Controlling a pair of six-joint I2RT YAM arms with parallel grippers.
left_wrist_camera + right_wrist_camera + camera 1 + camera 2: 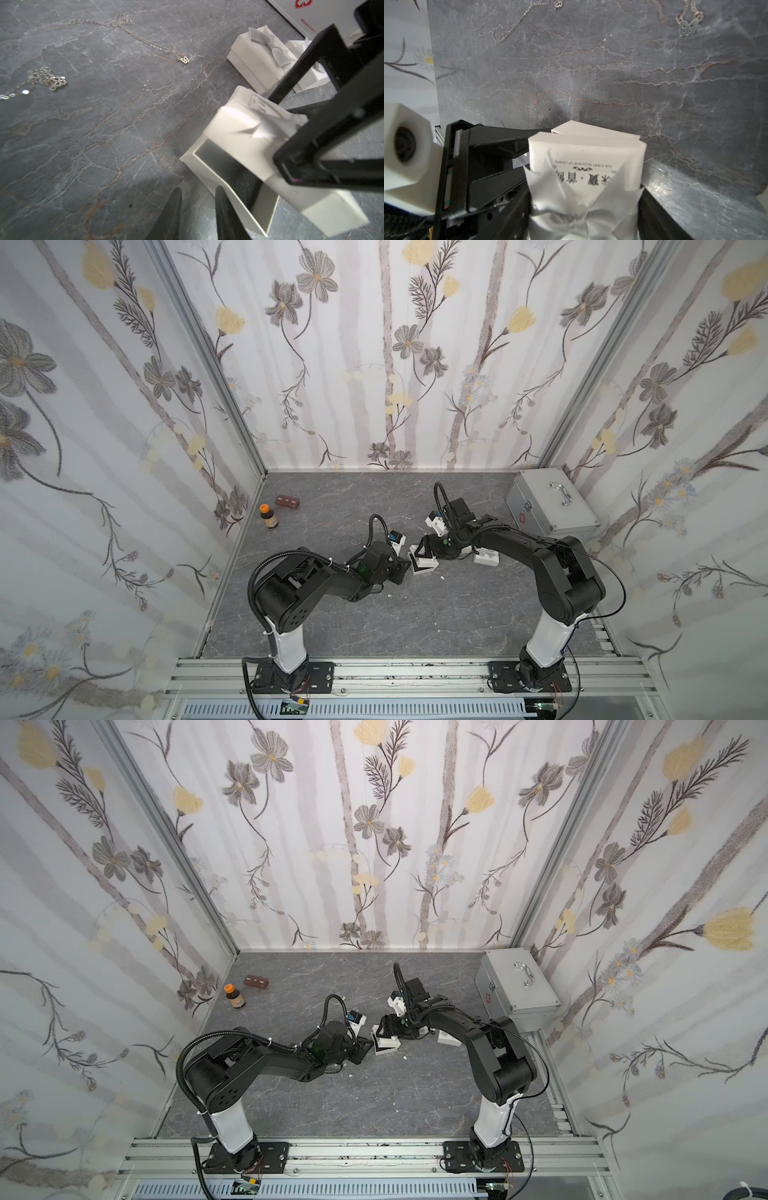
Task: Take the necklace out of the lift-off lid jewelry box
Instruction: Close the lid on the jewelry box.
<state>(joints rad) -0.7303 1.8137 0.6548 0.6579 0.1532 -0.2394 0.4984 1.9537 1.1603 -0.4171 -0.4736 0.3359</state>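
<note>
Lid (587,149) tilted, clamped in right gripper (585,195), box base (195,164) mouth-up, left gripper (198,191) slightly apart beside it.

Matt white card lid (587,145) w/ glossy satin ribbon (583,207); shiny metal butterfly necklace (183,59); stone-look tabletop (104,135).

- A silver metal case (552,506) with a top handle lay at the back right corner of the grey marbled tabletop (415,614).
- A brown bottle (269,517) with an orange cap stood upright near the left wall.
- A brown block (288,502) lay just behind the bottle, apart from it.
- Floral wallpaper (374,364) covered the three walls.
</note>
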